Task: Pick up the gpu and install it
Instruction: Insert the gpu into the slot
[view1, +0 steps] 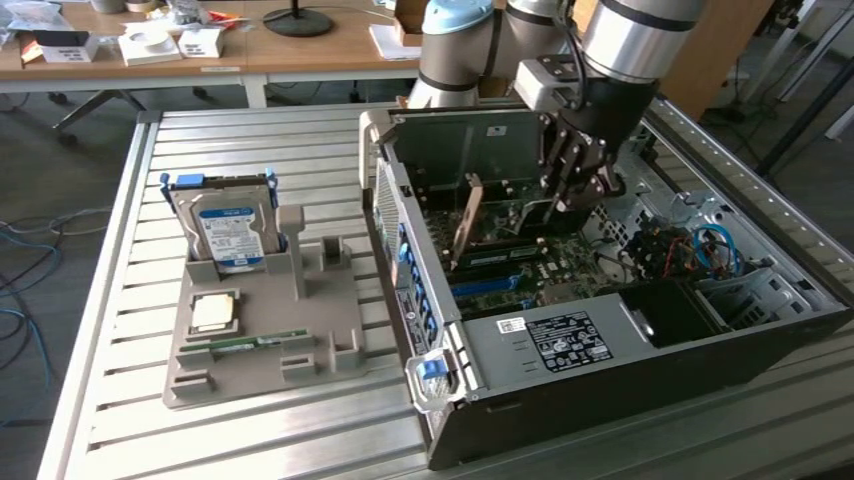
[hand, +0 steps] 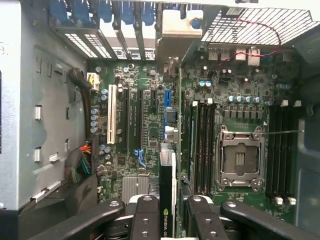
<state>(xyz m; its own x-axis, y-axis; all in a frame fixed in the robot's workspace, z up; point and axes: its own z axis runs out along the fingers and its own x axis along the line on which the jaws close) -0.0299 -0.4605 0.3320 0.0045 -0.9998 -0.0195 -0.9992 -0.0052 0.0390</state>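
gpu (hand: 167, 190) upright inside computer case (view1: 601, 420)

Robotics lab or workshop: robot arm (view1: 627, 40) reaching into an open PC case (view1: 601, 420) on a slatted metal table (view1: 240, 150), grey parts fixture (view1: 307, 300) mid-table, cluttered wooden desks (view1: 334, 55) behind, loose cables (view1: 27, 250) on the floor (view1: 67, 180).

Gpu (hand: 167, 200) held in the pincer (hand: 173, 202): smooth black face; fingers (hand: 145, 220) matt black. Case wall (hand: 30, 100) beside the pincer: bare grey sheet metal

Exterior view above computer case (view1: 574, 425), wrist view behind end effector (hand: 167, 212), over motherboard (hand: 145, 125)
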